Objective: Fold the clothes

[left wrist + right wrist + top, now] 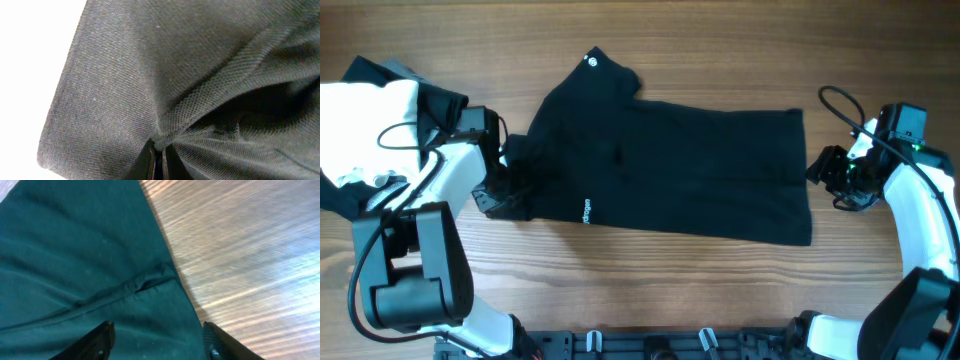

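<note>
A large black garment [670, 170] of the clothes lies spread across the middle of the wooden table, with a small round white mark [590, 62] at its top and white lettering [586, 211] near its front edge. My left gripper [506, 185] is at the garment's left end, shut on a pinched fold of the black fabric [165, 131]. My right gripper [823, 170] is at the garment's right edge, open. In the right wrist view its fingers [102, 339] straddle the fabric edge [165, 280], which looks teal there.
A heap of white and black clothes [365, 120] lies at the far left of the table, behind my left arm. Bare wood [720, 60] runs along the back, and more bare wood [660, 285] along the front. A cable [840, 105] loops above my right wrist.
</note>
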`<action>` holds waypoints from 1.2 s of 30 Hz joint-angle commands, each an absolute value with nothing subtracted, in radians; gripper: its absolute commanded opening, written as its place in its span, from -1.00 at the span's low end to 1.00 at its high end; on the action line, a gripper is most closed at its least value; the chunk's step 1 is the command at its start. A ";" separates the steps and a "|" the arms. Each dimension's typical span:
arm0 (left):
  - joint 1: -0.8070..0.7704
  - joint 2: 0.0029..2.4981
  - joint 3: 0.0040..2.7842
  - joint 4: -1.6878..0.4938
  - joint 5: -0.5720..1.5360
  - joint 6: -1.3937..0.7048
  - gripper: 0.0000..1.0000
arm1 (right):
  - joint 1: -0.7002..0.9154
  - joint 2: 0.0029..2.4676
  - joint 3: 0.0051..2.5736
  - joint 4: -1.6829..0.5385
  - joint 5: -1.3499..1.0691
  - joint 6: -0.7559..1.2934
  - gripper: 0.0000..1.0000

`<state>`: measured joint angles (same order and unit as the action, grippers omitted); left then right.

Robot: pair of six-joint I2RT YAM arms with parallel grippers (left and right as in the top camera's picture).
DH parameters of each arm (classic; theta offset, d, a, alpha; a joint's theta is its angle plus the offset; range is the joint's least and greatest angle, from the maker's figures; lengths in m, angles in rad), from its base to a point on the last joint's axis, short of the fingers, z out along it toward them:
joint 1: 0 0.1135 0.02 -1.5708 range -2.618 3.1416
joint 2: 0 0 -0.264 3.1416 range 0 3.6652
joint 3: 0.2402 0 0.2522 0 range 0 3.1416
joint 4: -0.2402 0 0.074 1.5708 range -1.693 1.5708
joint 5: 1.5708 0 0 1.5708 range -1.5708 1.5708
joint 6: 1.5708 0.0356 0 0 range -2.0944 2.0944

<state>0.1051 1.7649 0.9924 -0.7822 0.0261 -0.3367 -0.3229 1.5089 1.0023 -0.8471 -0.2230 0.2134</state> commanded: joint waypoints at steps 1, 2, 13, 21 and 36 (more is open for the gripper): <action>0.138 1.767 0.970 -0.788 -0.054 -0.408 -0.92 | -0.327 1.565 0.979 -0.842 -0.297 0.157 0.18; 0.141 1.767 0.970 -0.787 -0.053 -0.410 -0.92 | -0.323 1.579 0.966 -0.838 -0.311 0.154 0.18; 0.141 1.767 0.970 -0.789 -0.053 -0.409 -0.92 | -0.287 1.652 0.887 -0.710 -0.303 0.260 0.28; 0.141 1.766 0.972 -0.788 -0.038 -0.403 -0.53 | -0.287 1.656 0.853 -0.616 -0.288 0.269 0.13; 0.129 1.550 1.200 -1.013 0.178 -0.204 -0.10 | -0.300 1.482 0.994 -0.701 -0.375 0.195 0.33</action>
<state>0.1329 1.6573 1.1278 -1.0035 0.0624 -0.3004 -0.3000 1.5764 0.9173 -0.6796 -0.3168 0.2428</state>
